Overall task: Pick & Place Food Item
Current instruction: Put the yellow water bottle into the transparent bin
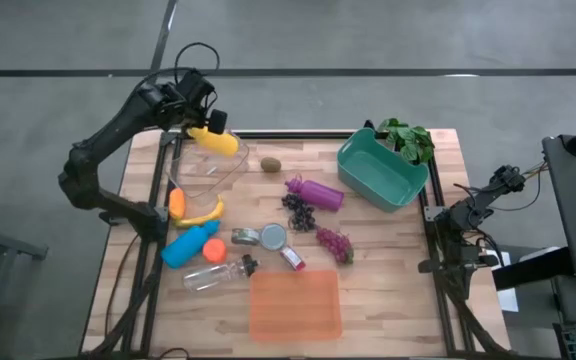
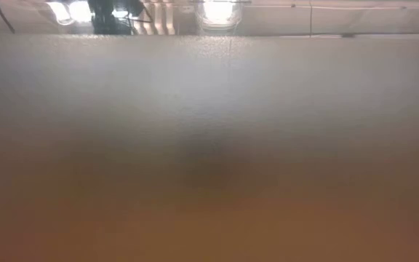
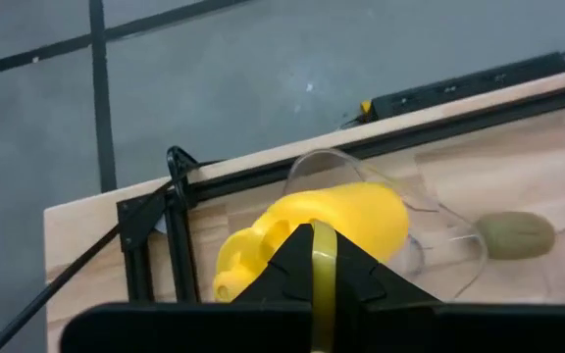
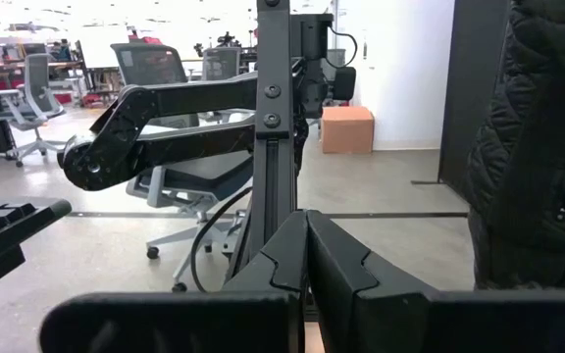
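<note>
While gripped, yellow bottle [image 3: 336, 221] between left gripper [image 3: 312, 257] fingers.

The table [image 1: 388, 300] is crowded through its middle. Along the left edge a clear container [image 1: 206, 172], an orange item [image 1: 176, 203], a banana [image 1: 200, 216] and a blue bottle [image 1: 190, 245] are packed close together, and the left gripper [image 1: 204, 124] with a yellow item [image 1: 216, 140] is held above the far-left corner. The far-right corner is blocked by a teal bin [image 1: 380, 172] and a green plant [image 1: 408, 138]. The near edge at centre is taken by an orange tray [image 1: 294, 304]. Free room is left at the near-right corner, along the right edge, and at the near-left corner. The far edge between the kiwi [image 1: 270, 164] and the bin is open.
</note>
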Robot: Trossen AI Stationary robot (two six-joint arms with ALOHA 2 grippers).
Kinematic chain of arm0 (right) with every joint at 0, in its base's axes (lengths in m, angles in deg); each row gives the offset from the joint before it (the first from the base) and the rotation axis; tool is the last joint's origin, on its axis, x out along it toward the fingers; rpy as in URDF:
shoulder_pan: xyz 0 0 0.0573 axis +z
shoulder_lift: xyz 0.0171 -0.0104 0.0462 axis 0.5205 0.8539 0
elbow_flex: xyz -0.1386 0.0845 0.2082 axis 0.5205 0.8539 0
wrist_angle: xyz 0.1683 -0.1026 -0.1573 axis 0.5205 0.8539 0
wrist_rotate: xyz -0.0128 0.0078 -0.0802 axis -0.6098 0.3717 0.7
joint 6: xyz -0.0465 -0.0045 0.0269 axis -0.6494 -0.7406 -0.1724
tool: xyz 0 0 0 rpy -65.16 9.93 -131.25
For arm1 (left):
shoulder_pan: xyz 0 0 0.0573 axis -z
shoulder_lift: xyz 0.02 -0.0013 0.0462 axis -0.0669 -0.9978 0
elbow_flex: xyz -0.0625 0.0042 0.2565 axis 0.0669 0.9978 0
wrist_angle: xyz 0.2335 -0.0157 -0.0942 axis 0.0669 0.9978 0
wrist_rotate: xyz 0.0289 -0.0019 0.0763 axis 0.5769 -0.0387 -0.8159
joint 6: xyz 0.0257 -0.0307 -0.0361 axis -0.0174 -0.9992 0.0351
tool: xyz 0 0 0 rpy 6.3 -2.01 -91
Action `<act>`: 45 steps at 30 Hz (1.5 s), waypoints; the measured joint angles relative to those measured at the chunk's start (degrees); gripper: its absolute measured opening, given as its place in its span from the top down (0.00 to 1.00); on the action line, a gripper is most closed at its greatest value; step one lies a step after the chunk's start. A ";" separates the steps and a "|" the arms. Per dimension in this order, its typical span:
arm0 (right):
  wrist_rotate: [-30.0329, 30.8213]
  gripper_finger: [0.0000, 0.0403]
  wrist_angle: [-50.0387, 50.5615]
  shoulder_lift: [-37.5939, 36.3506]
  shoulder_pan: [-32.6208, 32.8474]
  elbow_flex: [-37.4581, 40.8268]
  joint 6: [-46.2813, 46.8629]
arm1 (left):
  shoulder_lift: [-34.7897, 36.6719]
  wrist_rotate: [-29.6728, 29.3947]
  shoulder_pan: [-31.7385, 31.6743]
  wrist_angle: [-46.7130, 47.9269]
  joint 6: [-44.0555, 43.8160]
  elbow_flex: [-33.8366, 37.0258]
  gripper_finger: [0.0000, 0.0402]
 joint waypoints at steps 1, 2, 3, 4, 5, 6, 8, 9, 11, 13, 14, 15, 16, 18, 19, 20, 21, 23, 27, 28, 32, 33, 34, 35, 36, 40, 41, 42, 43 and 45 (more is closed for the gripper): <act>0.00 0.98 0.02 0.00 0.02 0.00 0.02 | -0.14 0.14 -0.29 0.14 0.65 0.02 0.99; 0.00 0.98 0.00 0.00 0.00 -0.02 0.01 | -0.23 0.12 -0.56 0.57 0.98 0.02 0.99; 0.00 0.98 0.01 0.00 0.01 0.00 0.01 | -0.27 0.11 -0.82 1.22 1.07 0.02 0.99; 0.00 0.98 0.00 0.00 0.02 -0.02 0.02 | -0.32 0.11 -1.08 1.84 1.15 -0.01 0.99; 0.00 0.98 0.02 0.00 0.02 -0.02 0.00 | -0.42 0.11 -1.26 2.43 0.99 -0.01 0.99; 0.00 0.98 0.02 0.00 0.02 -0.02 0.01 | -0.57 0.12 -1.43 2.94 0.92 -0.01 0.99; 0.00 0.98 0.00 0.00 0.02 -0.01 0.01 | -0.64 0.11 -1.54 3.75 0.86 -0.01 0.99; 0.01 0.98 0.00 0.00 0.02 -0.02 0.00 | -0.62 0.10 -1.63 3.90 0.81 -0.01 0.99; 0.00 0.98 0.02 0.00 0.01 -0.01 0.01 | -0.58 0.09 -1.70 3.78 0.73 -0.05 0.99; 0.00 0.98 0.00 0.00 0.02 -0.01 0.01 | -0.58 0.09 -2.04 3.32 0.76 -0.05 0.99; 0.00 0.98 0.00 0.00 0.00 -0.02 0.02 | -0.67 0.09 -2.14 2.88 0.77 -0.05 0.99; 0.00 0.98 0.02 0.00 0.02 0.00 0.02 | -0.81 0.05 -2.19 2.59 0.78 -0.07 0.99; 0.00 0.98 0.02 0.00 0.02 -0.01 0.02 | -1.08 0.04 -2.40 2.49 0.88 -0.09 0.99; 0.00 0.98 0.00 0.00 0.01 -0.02 0.01 | -1.82 0.07 -2.62 1.96 2.13 -0.09 0.99; 0.00 0.98 0.01 0.00 0.02 0.00 0.01 | -2.24 0.08 -2.62 1.55 3.01 -0.09 0.99; 0.00 0.98 0.01 0.00 0.02 -0.01 0.01 | -2.73 0.08 -2.62 1.18 3.66 -0.09 0.99; 0.00 0.98 0.01 0.00 0.02 -0.01 0.01 | -3.26 0.07 -2.62 0.79 4.23 -0.09 0.99; 0.00 0.98 0.01 0.00 0.01 0.00 0.01 | -4.36 0.12 -2.62 -0.35 5.17 -0.09 0.99; 0.00 0.98 0.00 0.00 0.02 -0.01 0.01 | -5.76 0.94 -2.62 -3.50 7.38 -0.09 0.99; 0.00 0.98 0.01 0.00 0.01 0.00 0.02 | -6.00 1.01 -2.62 -4.50 7.98 -0.09 0.99; 0.00 0.98 0.00 0.00 0.00 -0.02 0.00 | -6.37 1.99 -2.60 -9.17 10.56 -0.09 0.99; 0.02 0.98 0.02 0.00 0.02 -0.02 0.02 | -6.37 2.30 -2.60 -10.38 11.10 -0.09 0.99; 0.00 0.98 0.00 0.00 0.00 0.00 0.00 | -6.38 2.52 -2.60 -11.37 11.27 -0.09 0.99; 0.00 0.98 0.02 0.00 0.02 -0.02 0.00 | -6.42 2.56 -2.60 -12.14 11.29 -0.09 0.99; 0.00 0.98 0.01 0.00 0.00 0.00 0.02 | -6.42 2.59 -2.60 -12.70 11.31 -0.09 0.99; 0.00 0.98 0.00 0.00 0.01 -0.01 0.01 | -6.82 3.18 -2.60 -13.49 11.30 -0.09 0.99; 0.00 0.98 0.00 0.00 0.02 0.00 0.00 | -7.00 3.45 -2.60 -13.54 11.31 -0.09 0.99; 0.00 0.98 0.00 0.00 0.00 -0.02 0.02 | -7.31 3.63 -2.60 -13.58 11.35 -0.09 0.99; 0.01 0.98 0.01 0.00 0.01 -0.01 0.01 | -7.62 3.86 -2.60 -13.65 11.39 -0.09 0.99; 0.00 0.98 0.01 0.00 0.01 -0.01 0.01 | -8.25 4.38 -2.60 -13.70 11.44 -0.09 0.99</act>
